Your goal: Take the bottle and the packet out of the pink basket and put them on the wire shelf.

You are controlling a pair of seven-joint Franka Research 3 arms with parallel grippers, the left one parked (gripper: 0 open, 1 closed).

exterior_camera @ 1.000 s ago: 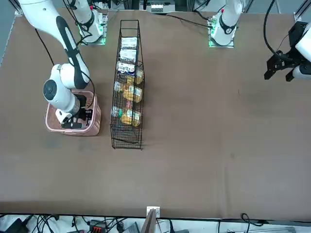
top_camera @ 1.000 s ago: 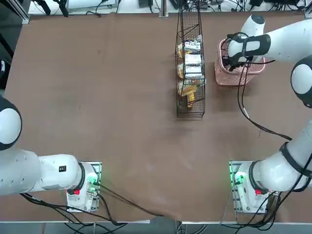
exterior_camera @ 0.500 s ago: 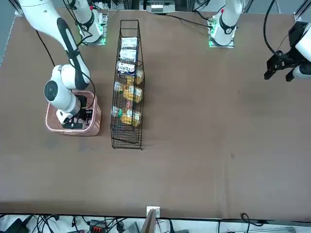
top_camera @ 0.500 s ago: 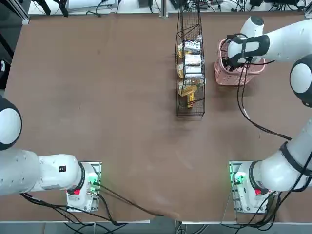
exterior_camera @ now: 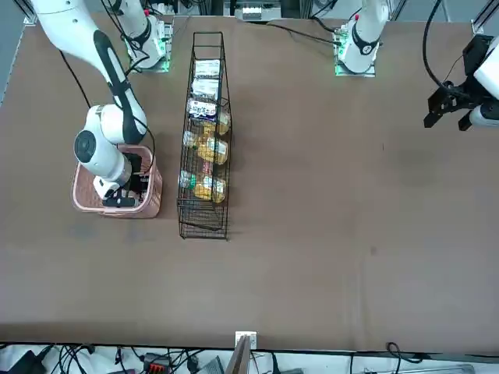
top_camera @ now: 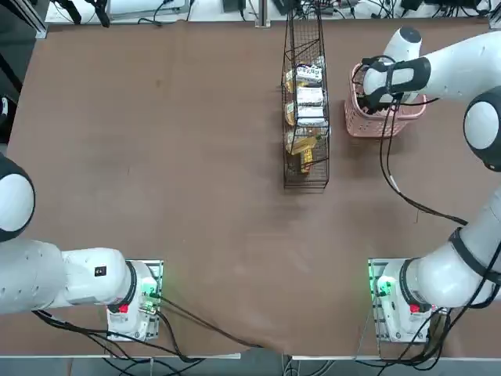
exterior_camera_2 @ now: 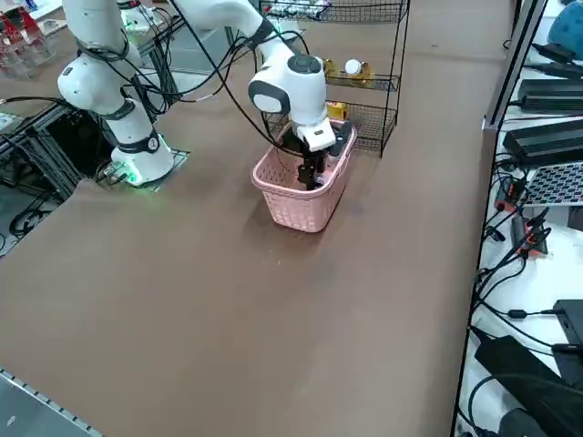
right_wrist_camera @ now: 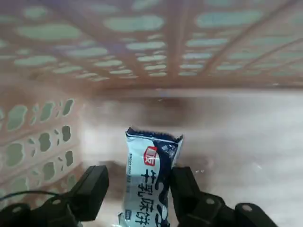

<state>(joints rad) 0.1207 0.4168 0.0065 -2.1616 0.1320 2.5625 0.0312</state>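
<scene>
The whitish packet [right_wrist_camera: 151, 189] with dark printing stands up between my right gripper's [right_wrist_camera: 139, 174] two fingers, which are open. The gripper [exterior_camera_2: 312, 173] reaches down inside the pink basket [exterior_camera_2: 301, 205], whose lattice wall [right_wrist_camera: 142, 47] rises behind the packet. In the top view the hand [top_camera: 374, 92] covers the upper part of the basket [top_camera: 391, 124]. The black wire shelf [top_camera: 305, 168] runs beside the basket, on its left in that view. The bottle is hidden from every view.
The wire shelf [exterior_camera: 203, 222] holds several whitish packets and yellow items along its length [exterior_camera: 207, 148]. A black cable [top_camera: 391, 168] hangs from the right arm over the table. Bare brown tabletop [top_camera: 172, 157] spreads left of the shelf.
The right hand has shifted slightly towards the shelf side of the basket. Basket and shelf have stayed in place.
</scene>
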